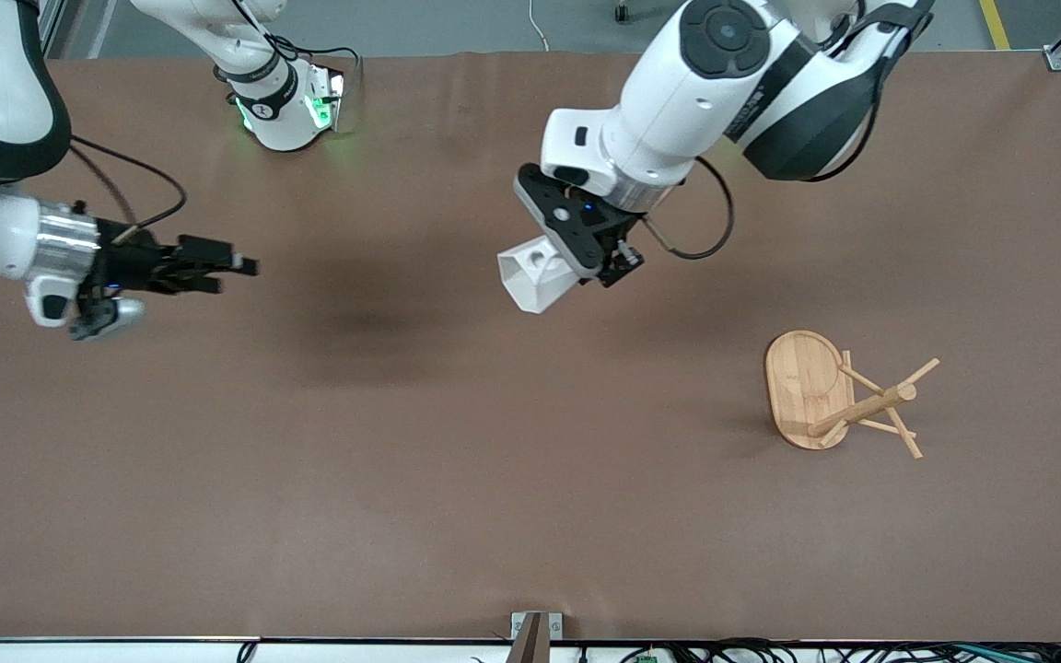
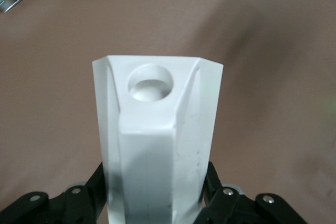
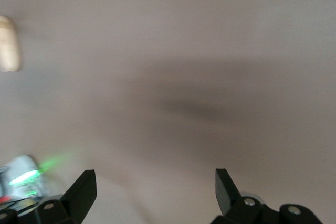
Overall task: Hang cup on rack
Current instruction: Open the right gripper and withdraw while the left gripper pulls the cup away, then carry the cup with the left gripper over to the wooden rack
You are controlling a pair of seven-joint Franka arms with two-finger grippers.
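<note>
while held above the desk mid-span, front view: left tool grips cup; rack stands upright toward left arm's end. left wrist: cup clamped. right wrist: right tool fingers spread, waiting.

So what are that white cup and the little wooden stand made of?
The cup, held in the left gripper, looks like matte white plastic, possibly printed: flat facets, sharp edges, no shine. The rack looks like light bamboo, with pale grain strips on its base. The right gripper waits open.
</note>
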